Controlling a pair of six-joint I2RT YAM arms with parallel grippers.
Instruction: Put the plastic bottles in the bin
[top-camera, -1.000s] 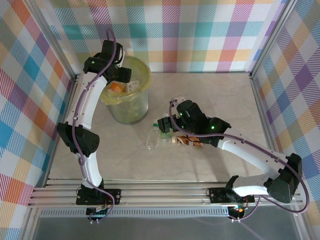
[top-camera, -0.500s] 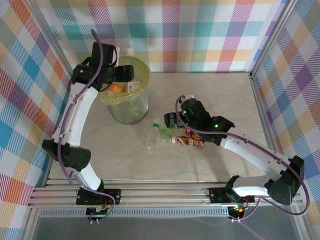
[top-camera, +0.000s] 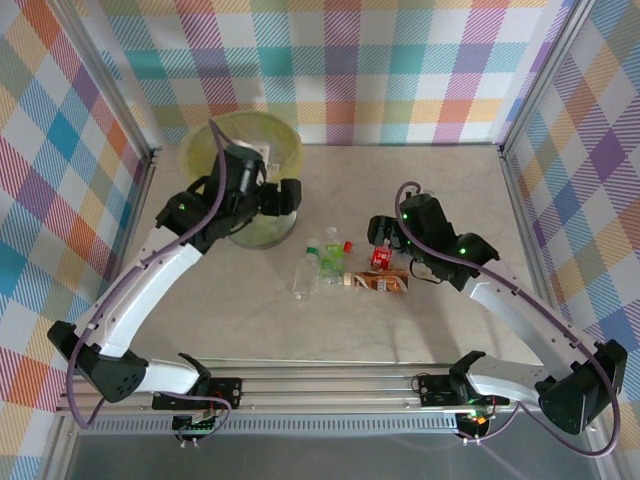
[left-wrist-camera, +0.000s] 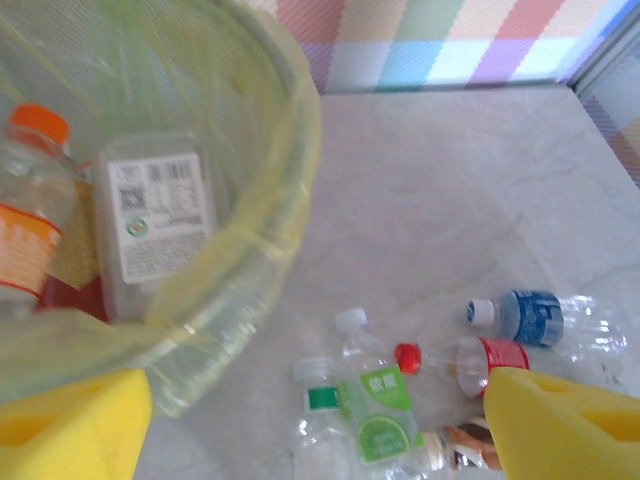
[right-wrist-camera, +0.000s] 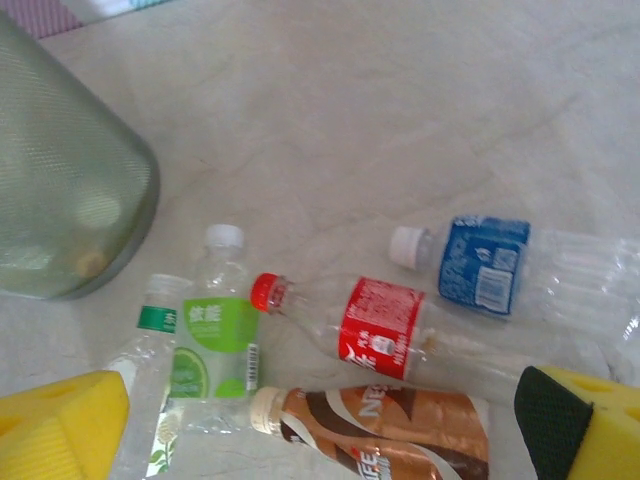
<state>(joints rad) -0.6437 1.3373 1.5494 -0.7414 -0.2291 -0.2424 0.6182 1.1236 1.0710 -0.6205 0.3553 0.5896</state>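
Observation:
Several plastic bottles lie in a cluster mid-table: a lime-label one (right-wrist-camera: 210, 330), a green-band one (right-wrist-camera: 150, 380), a red-label one (right-wrist-camera: 380, 325), a blue-label one (right-wrist-camera: 490, 262) and a brown one (right-wrist-camera: 390, 435). The bin (top-camera: 290, 150), lined in yellow-green, stands at the back left and holds an orange-capped bottle (left-wrist-camera: 30, 220) and a white-labelled container (left-wrist-camera: 160, 215). My left gripper (top-camera: 288, 195) hovers open and empty by the bin's right rim (left-wrist-camera: 290, 130), left of the lime-label bottle (left-wrist-camera: 380, 400). My right gripper (top-camera: 384, 233) hangs open and empty well above the table, near the red-label bottle (top-camera: 380, 258).
Checked walls and metal frame posts close the table on three sides. Bare marble surface lies in front of the bottles and to the right of the right arm. The bin's lower wall (right-wrist-camera: 70, 190) stands left of the bottle cluster.
My left arm has swung from over the bin to its right side, its jaws a little wider. My right gripper has drawn back to the right, off the bottles.

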